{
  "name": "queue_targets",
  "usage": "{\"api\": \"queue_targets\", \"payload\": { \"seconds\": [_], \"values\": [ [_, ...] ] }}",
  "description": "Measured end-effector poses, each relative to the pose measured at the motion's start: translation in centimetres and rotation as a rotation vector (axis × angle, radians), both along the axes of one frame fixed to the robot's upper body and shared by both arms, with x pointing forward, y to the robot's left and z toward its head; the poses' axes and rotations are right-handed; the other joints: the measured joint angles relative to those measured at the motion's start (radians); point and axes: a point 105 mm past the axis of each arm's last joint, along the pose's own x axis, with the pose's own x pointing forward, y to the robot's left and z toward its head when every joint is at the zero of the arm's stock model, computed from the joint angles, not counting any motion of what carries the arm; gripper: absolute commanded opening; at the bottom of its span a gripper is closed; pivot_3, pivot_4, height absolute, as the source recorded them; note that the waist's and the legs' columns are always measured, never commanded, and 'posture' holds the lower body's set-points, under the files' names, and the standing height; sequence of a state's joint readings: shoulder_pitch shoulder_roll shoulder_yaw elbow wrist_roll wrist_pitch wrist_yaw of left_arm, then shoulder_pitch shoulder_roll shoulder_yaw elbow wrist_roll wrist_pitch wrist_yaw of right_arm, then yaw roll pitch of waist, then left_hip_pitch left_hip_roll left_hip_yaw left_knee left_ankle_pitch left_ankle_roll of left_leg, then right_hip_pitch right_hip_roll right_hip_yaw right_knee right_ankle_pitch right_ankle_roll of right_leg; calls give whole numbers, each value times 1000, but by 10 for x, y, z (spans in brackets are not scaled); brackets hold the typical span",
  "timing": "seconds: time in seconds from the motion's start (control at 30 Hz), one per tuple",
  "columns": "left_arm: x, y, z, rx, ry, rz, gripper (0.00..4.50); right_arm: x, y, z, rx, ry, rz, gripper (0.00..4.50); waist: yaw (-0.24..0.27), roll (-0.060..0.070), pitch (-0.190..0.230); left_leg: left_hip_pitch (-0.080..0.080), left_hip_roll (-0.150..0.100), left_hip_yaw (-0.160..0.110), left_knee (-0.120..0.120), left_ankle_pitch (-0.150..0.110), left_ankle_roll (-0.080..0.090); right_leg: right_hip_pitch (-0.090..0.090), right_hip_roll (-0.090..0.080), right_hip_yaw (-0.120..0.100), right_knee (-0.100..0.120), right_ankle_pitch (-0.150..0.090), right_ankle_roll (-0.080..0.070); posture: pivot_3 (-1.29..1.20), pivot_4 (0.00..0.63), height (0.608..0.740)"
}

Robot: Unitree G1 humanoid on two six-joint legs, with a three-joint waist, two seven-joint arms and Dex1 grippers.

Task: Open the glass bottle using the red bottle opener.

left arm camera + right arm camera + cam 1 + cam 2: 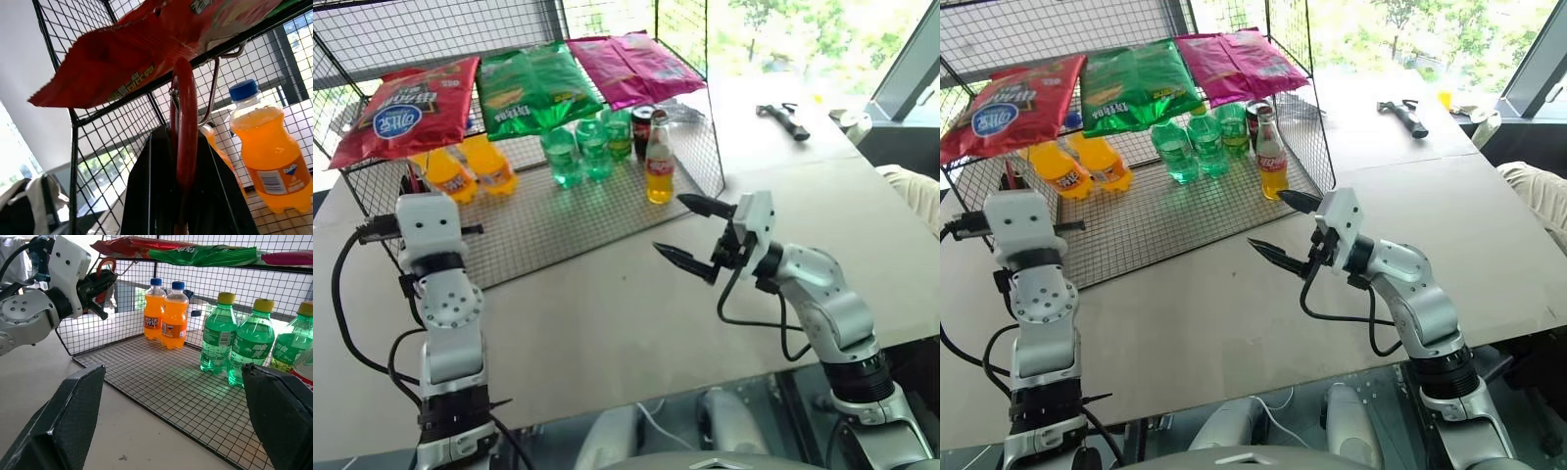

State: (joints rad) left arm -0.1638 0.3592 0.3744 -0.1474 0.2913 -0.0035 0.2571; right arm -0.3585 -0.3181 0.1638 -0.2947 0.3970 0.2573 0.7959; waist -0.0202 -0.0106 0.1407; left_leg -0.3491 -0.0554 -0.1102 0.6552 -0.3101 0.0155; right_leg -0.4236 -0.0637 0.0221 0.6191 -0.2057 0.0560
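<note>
At the rack's left front corner: left gripper (183,196) is clamped tight on the red bottle opener (185,127), flat body between the fingers, loop end sticking up by the wire hook under the top shelf.
opener handling: stiff, flat, light. Smooth faces, so I'd expect it to pivot in a two-finger pinch once prying load comes on. Grip sits low on the body, which leaves the working end free. Which end is the prying lip, can't tell.
glass bottle (659,162): upright on the wire shelf's front right corner, just beside the dark can (642,125) and the green bottles (579,150). Cap on.
bottle handling: rigid glass, part full, so fairly heavy for its size and top-tippy on a mesh floor. Slippery, breakable if knocked off the edge. Take it around the labelled middle, not the narrow neck; neck must stay clear for the opener.
right gripper (696,231): fingers spread wide, nothing in them, over the table just off the shelf's front right corner, near the bottle but apart from it.
risk: orange bottles (470,168) stand close to the left hand near the shelf's left edge.
</note>
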Motion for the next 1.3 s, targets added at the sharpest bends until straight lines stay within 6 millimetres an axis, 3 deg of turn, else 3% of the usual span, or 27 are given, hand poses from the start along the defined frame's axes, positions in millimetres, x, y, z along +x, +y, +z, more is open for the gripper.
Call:
{"api": "queue_targets", "payload": {
  "seconds": [0.53,1.3],
  "values": [
    [-5,5,13,171,-7,203,24,2,-1,-5,-19,2,-14,4500,-2,-3,-1,-2,0,5,0,0,0,-7,0,5,5,0,0,0,150,740],
    [16,8,3,164,112,191,24,2,-2,-8,-22,-2,-25,4500,7,-5,-2,-10,-1,-1,13,0,0,-8,0,-1,9,0,0,0,150,740]
  ]
}}
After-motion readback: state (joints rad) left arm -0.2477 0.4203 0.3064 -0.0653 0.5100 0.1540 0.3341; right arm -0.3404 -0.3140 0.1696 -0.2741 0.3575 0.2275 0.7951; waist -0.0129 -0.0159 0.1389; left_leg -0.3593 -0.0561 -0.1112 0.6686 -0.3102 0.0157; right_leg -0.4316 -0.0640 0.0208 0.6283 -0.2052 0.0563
